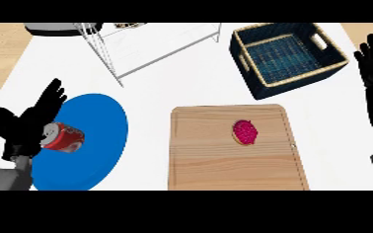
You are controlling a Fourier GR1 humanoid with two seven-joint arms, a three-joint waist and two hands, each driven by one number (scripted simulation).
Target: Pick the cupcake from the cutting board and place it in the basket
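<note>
Head view shows the task at its start, as judged from the layout: the cupcake [246, 132], pink-topped, sits on the cutting board [211, 168] in the lower centre of the frame, toward the board's upper right. No robot hand touches it. The basket [247, 54], dark with a tan rim, stands in the upper right of the frame, apart from the board's upper edge; nothing shows inside it. Pick, carry and placement all remain to be done.

The right robot hand [365, 76] shows at the right edge of the frame, beside the basket, fingers straight and apart, holding nothing. It appears to be at rest. The left robot hand [33, 121] is at the left edge, fingers spread and extended upward, with a red can [63, 138] lying just beside its palm. The can lies on the left half of a blue plate [94, 128]; whether the hand touches the can cannot be told, but the fingers are not curled round it.

Other items: a white wire rack [146, 44] in the upper left-centre of the white tabletop [189, 86], and a dark grey object [51, 28] cut off at the top left.

The stretch of tabletop between board and basket carries nothing. The basket's near wall is the only thing the cupcake must be lifted over.
</note>
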